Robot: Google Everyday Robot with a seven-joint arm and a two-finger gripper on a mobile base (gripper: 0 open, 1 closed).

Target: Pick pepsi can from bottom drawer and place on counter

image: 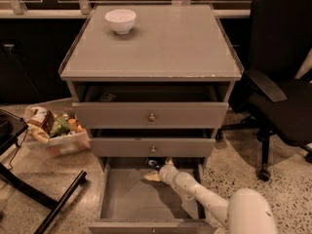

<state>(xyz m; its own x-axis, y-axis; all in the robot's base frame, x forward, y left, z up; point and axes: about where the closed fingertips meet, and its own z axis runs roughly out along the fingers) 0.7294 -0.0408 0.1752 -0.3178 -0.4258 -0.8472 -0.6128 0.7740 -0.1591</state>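
Observation:
The bottom drawer (124,199) is pulled out, with a plain grey inside. The pepsi can (153,163) shows as a small dark shape at the drawer's back, partly hidden under the middle drawer front. My gripper (159,169) reaches into the drawer from the lower right and is open. One pale finger (150,178) points left and the other (169,161) points up, with the can between them. I cannot tell whether they touch it. The counter (161,43) is the glossy grey top of the cabinet.
A white bowl (120,20) sits at the counter's back left. The top drawer (151,113) and middle drawer (153,146) are slightly open. A black office chair (280,87) stands to the right. A box of snacks (54,128) and black legs (44,199) lie on the floor at left.

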